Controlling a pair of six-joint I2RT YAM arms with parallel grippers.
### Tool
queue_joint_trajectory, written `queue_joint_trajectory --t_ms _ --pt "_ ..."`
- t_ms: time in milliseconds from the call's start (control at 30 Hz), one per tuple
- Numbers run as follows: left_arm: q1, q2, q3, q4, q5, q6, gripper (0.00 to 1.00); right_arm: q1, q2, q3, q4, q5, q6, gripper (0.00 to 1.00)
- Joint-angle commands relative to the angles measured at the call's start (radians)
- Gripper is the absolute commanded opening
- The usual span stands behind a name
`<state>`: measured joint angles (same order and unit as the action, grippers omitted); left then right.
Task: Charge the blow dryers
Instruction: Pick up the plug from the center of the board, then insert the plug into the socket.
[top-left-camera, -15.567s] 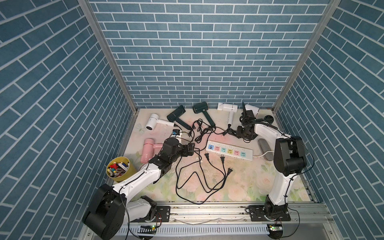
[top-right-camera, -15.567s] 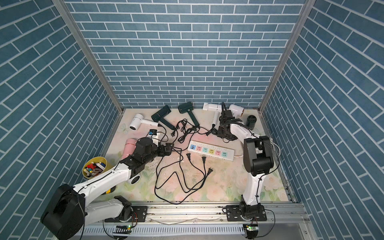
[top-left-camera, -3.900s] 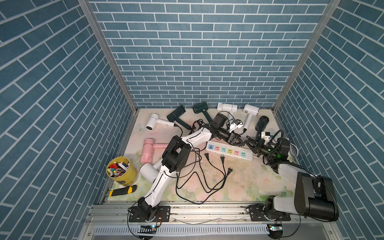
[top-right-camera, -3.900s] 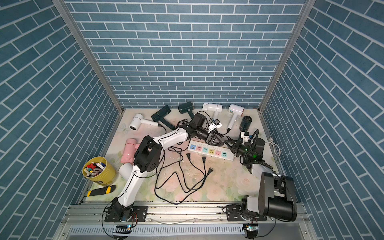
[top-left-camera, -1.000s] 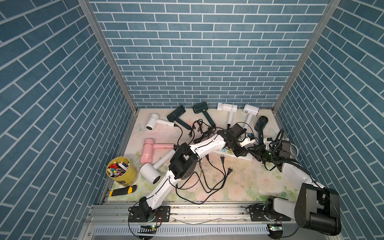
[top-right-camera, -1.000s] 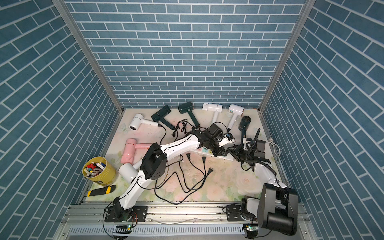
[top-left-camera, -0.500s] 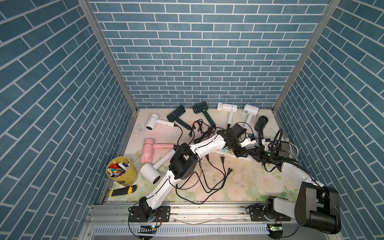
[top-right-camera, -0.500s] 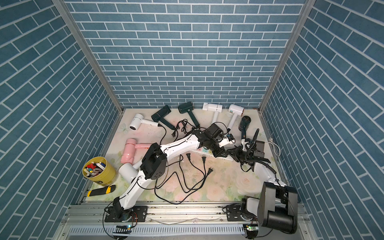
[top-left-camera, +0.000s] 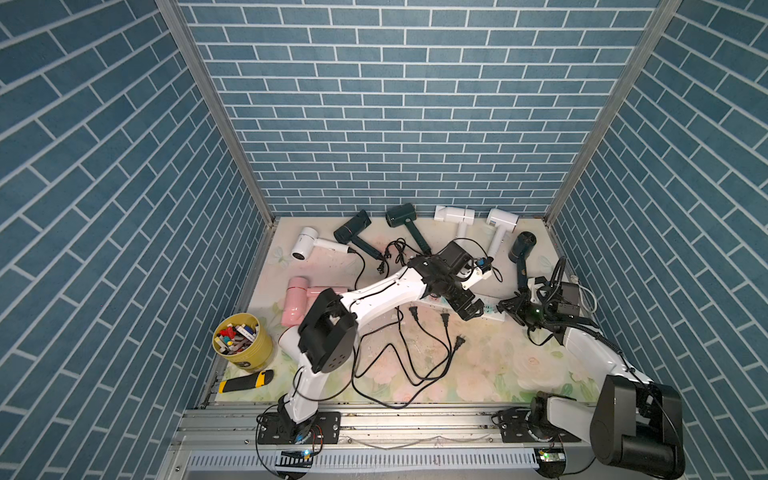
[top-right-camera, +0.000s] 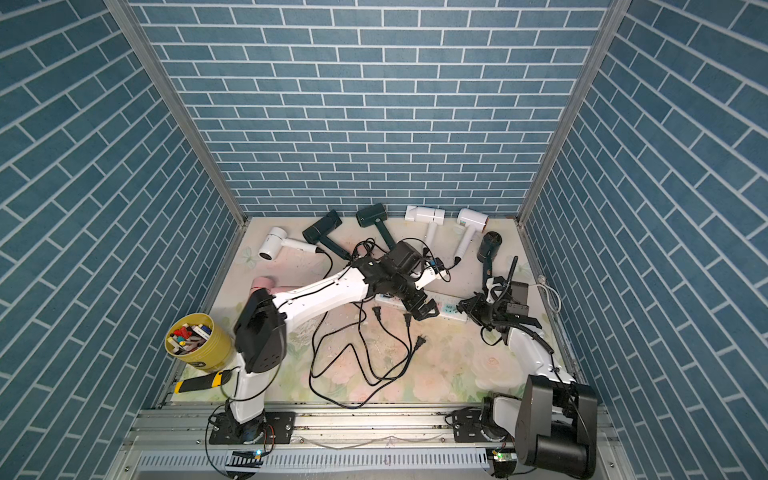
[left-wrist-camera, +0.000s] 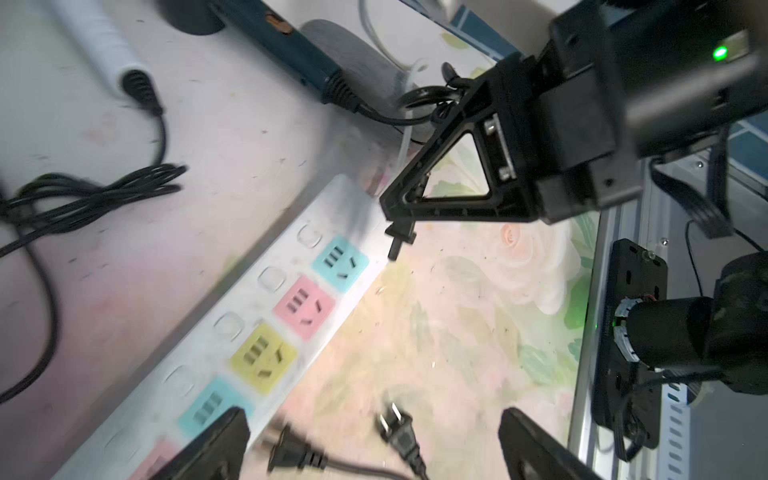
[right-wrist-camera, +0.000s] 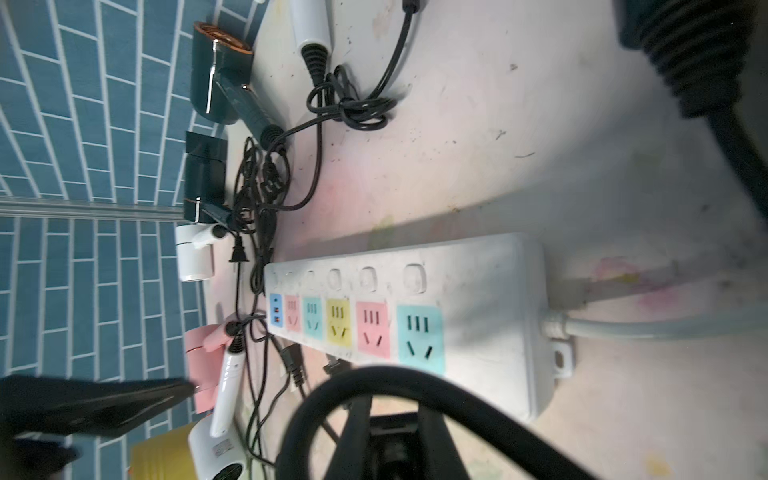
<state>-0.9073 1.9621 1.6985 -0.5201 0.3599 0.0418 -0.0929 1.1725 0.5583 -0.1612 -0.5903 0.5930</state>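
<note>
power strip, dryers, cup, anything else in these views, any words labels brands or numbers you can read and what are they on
Nothing can be read in any view.
white blow dryer: small grey label on its head, too blurred to read.
yellow cup: dark mark low on its wall, too small to read.
power strip: coloured sockets and switches, no words visible.

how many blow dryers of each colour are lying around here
white blow dryers: 4
dark green or black blow dryers: 3
pink blow dryer: 1
total: 8
</note>
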Motion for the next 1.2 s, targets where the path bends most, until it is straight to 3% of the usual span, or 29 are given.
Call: queue_joint_trajectory --t_ms 0,267,433,600,1167 --pt "0.015 -0.125 -0.136 0.039 -0.199 -0.079 1.00 0.050 -0.004 0.044 -0.034 0.180 -0.092 0.00" --pt "0.029 -0.400 -0.635 0.298 -0.477 -0.183 0.99 0.257 0.033 0.112 -0.098 0.495 -0.102 0.00" --pt "0.157 -0.523 -0.900 0.534 -0.403 -0.255 1.00 0.338 0.098 0.155 -0.134 0.632 -0.086 0.00" --pt "0.215 -0.624 -0.960 0.576 -0.375 -0.309 0.99 0.386 0.150 0.183 -0.135 0.712 -0.064 0.00" --pt "0.214 -0.588 -0.949 0.578 -0.366 -0.327 0.99 0.445 0.259 0.256 -0.111 0.771 -0.046 0.00"
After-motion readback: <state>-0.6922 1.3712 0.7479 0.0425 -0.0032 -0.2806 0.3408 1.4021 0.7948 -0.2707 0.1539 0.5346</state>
